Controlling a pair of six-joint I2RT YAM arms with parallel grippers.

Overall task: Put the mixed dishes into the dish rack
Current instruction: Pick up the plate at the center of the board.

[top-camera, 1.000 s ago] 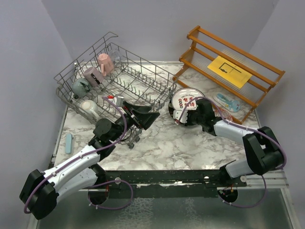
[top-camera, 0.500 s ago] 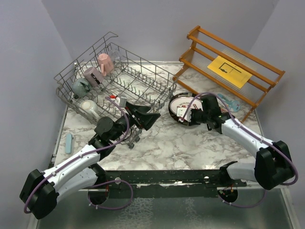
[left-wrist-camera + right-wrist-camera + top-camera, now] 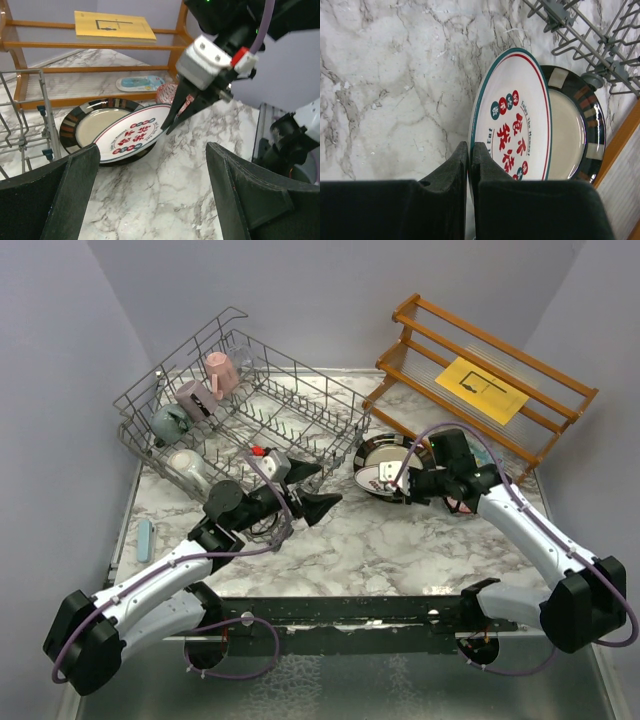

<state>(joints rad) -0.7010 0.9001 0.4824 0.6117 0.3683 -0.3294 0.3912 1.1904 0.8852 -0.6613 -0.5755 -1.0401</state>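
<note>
My right gripper [image 3: 470, 150] is shut on the near rim of a white plate with red characters [image 3: 512, 120], tilting it up off a dark-rimmed plate [image 3: 572, 125] beneath. From above, the tilted plate [image 3: 378, 478] and right gripper [image 3: 400, 480] sit just right of the dish rack [image 3: 300, 410]. The rack holds pink [image 3: 220, 370], mauve [image 3: 192, 398], grey-teal [image 3: 168, 422] and cream [image 3: 188, 465] mugs. My left gripper [image 3: 318, 490] is open over bare marble, pointing at the plate [image 3: 132, 137]; nothing is between its fingers [image 3: 50, 200].
An orange-brown wooden shelf [image 3: 490, 370] with a yellow sheet [image 3: 482, 388] stands at the back right. Under it lie a blue patterned dish [image 3: 140, 82] and a red patterned bowl [image 3: 167, 92]. A pale blue strip [image 3: 145, 538] lies near the table's left edge.
The right arm has swung outward and raised the plate's near edge, so the plate now tilts. The left gripper has turned almost in place, still open.
</note>
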